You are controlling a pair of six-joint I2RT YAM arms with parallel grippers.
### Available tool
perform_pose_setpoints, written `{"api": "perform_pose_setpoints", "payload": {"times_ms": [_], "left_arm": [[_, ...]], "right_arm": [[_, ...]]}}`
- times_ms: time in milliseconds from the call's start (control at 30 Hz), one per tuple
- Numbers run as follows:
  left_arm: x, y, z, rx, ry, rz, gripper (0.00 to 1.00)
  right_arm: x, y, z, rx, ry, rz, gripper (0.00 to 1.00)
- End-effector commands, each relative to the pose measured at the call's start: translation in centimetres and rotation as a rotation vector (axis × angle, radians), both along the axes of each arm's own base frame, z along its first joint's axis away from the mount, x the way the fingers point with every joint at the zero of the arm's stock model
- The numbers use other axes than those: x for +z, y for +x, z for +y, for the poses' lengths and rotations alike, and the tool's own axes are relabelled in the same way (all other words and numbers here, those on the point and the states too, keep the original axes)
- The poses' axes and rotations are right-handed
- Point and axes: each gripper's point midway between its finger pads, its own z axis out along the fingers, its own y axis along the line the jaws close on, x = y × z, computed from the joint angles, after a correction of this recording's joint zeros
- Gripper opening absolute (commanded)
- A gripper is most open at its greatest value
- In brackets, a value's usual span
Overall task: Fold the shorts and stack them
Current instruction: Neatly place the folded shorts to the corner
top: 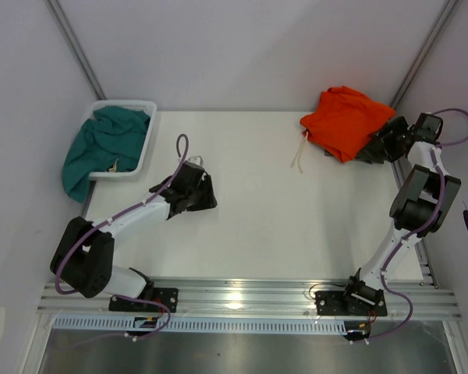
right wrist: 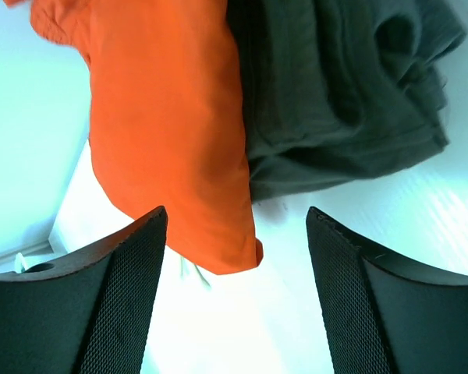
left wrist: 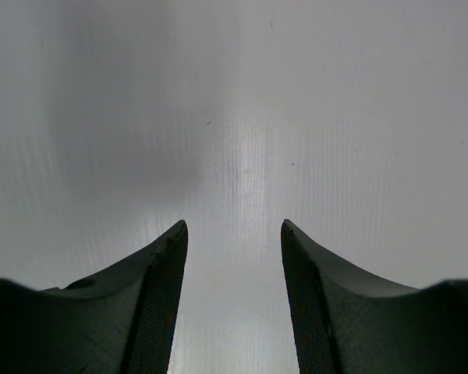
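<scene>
Right wrist cam shows a dark garment [right wrist: 343, 101] touching the orange shorts [right wrist: 171, 132]; overhead, at 2 o'clock, it's hard to spot. Right jaws are wide and empty, left jaws parted over the bench [left wrist: 234, 117].

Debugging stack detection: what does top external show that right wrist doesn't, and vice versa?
Only top external: the teal garment draped over the white basket at the far left, the left gripper over the table, and the white drawstring trailing from the orange shorts. Only right wrist: a clear look at the dark olive garment lying against the shorts, and the right gripper with its jaws apart and nothing between them. Both: the orange shorts at the table's far right.
</scene>
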Motion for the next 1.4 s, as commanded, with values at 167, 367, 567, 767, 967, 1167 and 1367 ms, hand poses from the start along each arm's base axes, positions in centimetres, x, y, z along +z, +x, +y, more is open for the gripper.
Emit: {"api": "perform_pose_setpoints", "payload": {"times_ms": [167,367,567,767,967,1167,1367], "left_arm": [[1.4,0.1,-0.5,-0.025,-0.027,-0.056,0.55],[1.3,0.1,-0.5,-0.026,-0.023,-0.054,0.55],[1.0,0.3,-0.7,-0.03,-0.024,-0.046,0.55],[1.0,0.3,-0.7,-0.03,-0.024,-0.046,0.55],[0.9,0.3,-0.7,-0.032,-0.021,-0.043,0.55],[0.9,0.4,-0.8,-0.033,-0.017,-0.042,0.55],[0.8,0.5,-1.0,-0.04,-0.016,-0.038,0.55]], "right_arm": [[2.0,1.7,2.9,0.059,-0.028,-0.159,0.73],[0.3,2.6,3.5,0.077,-0.014,-0.146,0.73],[-1.6,2.9,3.8,0.088,0.0,-0.124,0.7],[-3.0,2.8,4.3,0.096,0.017,-0.109,0.5],[-1.2,3.7,4.0,0.091,0.029,-0.147,0.02],[1.7,4.7,2.9,0.087,0.007,-0.107,0.0],[3.5,5.7,0.9,0.078,-0.018,-0.062,0.0]]}}
